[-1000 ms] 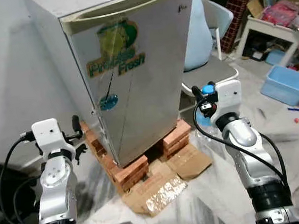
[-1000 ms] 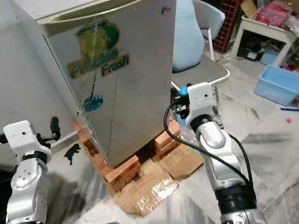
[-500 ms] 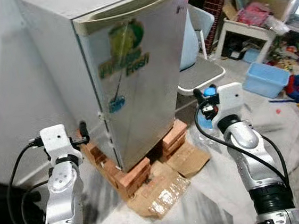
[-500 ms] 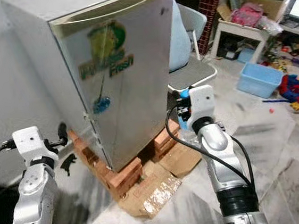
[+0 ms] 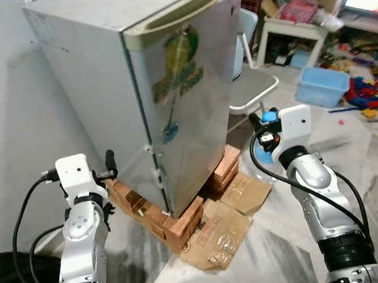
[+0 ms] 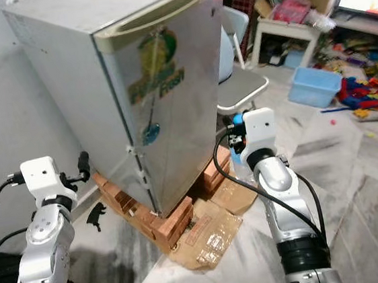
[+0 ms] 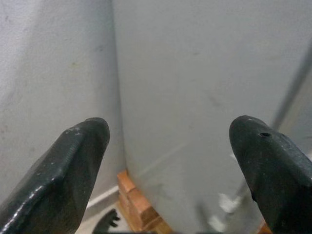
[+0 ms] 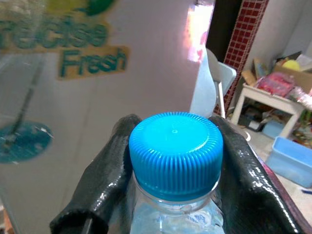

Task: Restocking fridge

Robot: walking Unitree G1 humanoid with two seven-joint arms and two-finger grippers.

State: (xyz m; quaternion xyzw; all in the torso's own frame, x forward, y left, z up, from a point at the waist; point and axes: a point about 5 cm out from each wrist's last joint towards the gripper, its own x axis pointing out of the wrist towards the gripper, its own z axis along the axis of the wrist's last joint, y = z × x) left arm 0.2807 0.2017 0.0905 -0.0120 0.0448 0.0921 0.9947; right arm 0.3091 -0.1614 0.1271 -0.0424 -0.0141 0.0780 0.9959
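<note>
Standing at the closed fridge (image 5: 171, 96), door not yet pulled, so nothing put inside so far. At lower left, left gripper (image 7: 170, 161) spread wide and empty. In the middle, bricks (image 5: 184, 220) and cardboard (image 5: 222, 236) under the fridge. At center right, right gripper (image 8: 173, 170) squeezing the water bottle (image 8: 175, 151). At upper right, blue tub (image 5: 322, 87) and toys on a messy floor.

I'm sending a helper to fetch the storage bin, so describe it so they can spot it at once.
From the silver mini fridge on red bricks, look past the white chair toward the cluttered corner. The light blue rectangular plastic bin sits open-topped on the floor beside the low white table, larger and plainer than the scattered toys nearby.
</note>
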